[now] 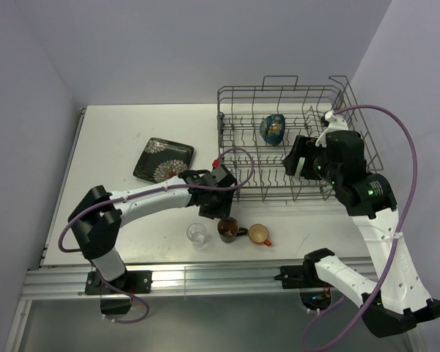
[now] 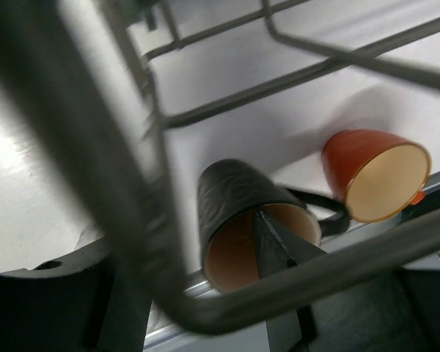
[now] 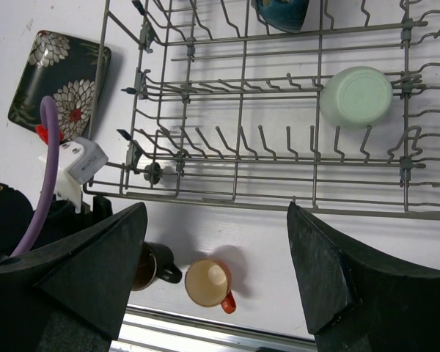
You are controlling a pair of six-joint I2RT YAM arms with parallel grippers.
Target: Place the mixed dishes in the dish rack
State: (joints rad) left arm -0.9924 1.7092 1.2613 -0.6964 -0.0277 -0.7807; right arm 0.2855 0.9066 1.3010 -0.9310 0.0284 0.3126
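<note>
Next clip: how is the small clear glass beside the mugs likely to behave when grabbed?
The small clear glass looks smooth-walled, so it may slip in a claw. Small and made of glass, it is probably light but fragile. Standing upright close beside the dark brown mug, it could knock into it if pushed sideways.

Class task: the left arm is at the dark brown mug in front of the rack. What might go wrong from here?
1. The left gripper has one finger inside the dark brown mug; a pinch on one wall may let it tilt.
2. The orange mug and clear glass stand close by and may get knocked.
3. The dish rack wires are near and might snag.
</note>
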